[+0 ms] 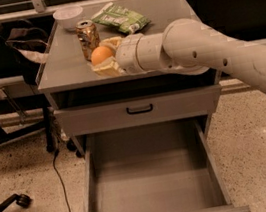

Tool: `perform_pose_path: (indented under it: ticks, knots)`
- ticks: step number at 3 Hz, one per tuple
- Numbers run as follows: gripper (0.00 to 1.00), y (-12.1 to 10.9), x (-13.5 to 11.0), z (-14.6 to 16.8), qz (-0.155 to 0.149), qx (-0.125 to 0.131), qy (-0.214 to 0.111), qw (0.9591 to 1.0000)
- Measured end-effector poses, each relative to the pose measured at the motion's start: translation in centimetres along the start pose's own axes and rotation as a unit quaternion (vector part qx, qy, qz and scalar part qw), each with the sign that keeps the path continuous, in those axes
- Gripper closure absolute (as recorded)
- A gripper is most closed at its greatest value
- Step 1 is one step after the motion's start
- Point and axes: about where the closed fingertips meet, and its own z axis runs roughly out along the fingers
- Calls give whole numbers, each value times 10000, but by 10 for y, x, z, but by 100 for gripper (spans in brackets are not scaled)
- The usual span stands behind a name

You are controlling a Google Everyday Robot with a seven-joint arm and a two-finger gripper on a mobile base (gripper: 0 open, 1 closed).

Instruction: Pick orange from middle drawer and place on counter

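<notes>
hand (103,58) clasped on the orange (100,53), low over the bench (66,71) front, just beside the can (88,36); middle drawer (153,196) open below. lower gently onto bare bench, steer clear of the can, release only once settled, to prevent rolling off the edge.

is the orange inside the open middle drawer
No, the orange sits in the gripper over the counter beside the can, and the middle drawer shows only bare grey floor.
</notes>
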Motion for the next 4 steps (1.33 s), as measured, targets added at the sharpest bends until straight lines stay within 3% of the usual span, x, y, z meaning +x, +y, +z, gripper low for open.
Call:
perform_pose_path:
  ticks: [1,2,3,4]
  knots:
    - [100,-15,7,3,-30,150,133,9998]
    - [100,-15,7,3,-30,150,132,9998]
    - [100,-8,-2,6,-74,90,-54,9999]
    - [100,-18,-8,12,-216,163,-167,9995]
